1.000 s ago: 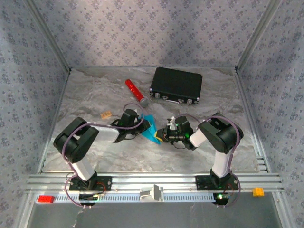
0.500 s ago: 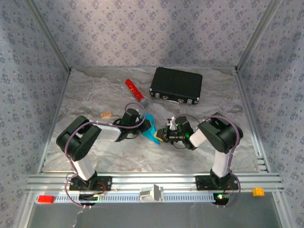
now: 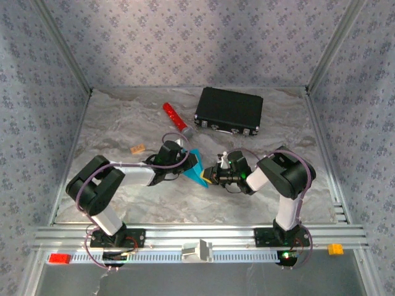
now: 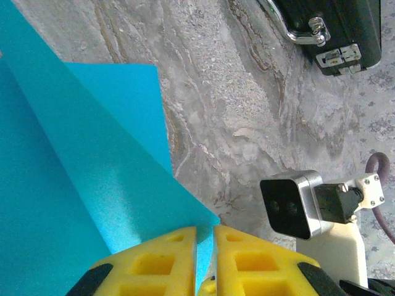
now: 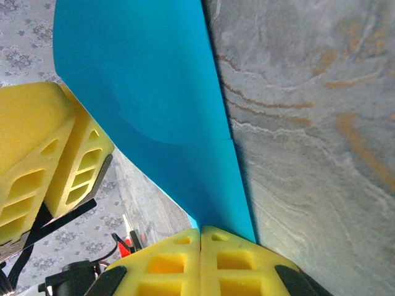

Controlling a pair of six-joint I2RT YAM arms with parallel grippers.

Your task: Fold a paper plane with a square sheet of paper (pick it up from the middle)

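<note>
The sheet of paper (image 3: 197, 169), bright cyan-blue and folded into a pointed, creased shape, hangs just above the table's middle between both grippers. My left gripper (image 3: 187, 163) comes in from the left and is shut on one corner of it; in the left wrist view the paper (image 4: 74, 160) runs into the thin slit between the yellow fingers of that gripper (image 4: 205, 231). My right gripper (image 3: 210, 177) is shut on the opposite end. In the right wrist view the paper (image 5: 154, 92) rises from that gripper (image 5: 201, 231), with the left gripper's fingers (image 5: 37, 142) beside it.
A black case (image 3: 229, 111) lies at the back right, its latches toward me (image 4: 333, 37). A red cylinder (image 3: 176, 120) with a grey end lies left of the case. A small tan block (image 3: 137, 148) sits at mid-left. Patterned walls enclose the crinkled grey table.
The left arm's elbow has dropped back to the left and its forearm has stretched out. The paper stays pinched between both grippers. The right arm has not moved.
</note>
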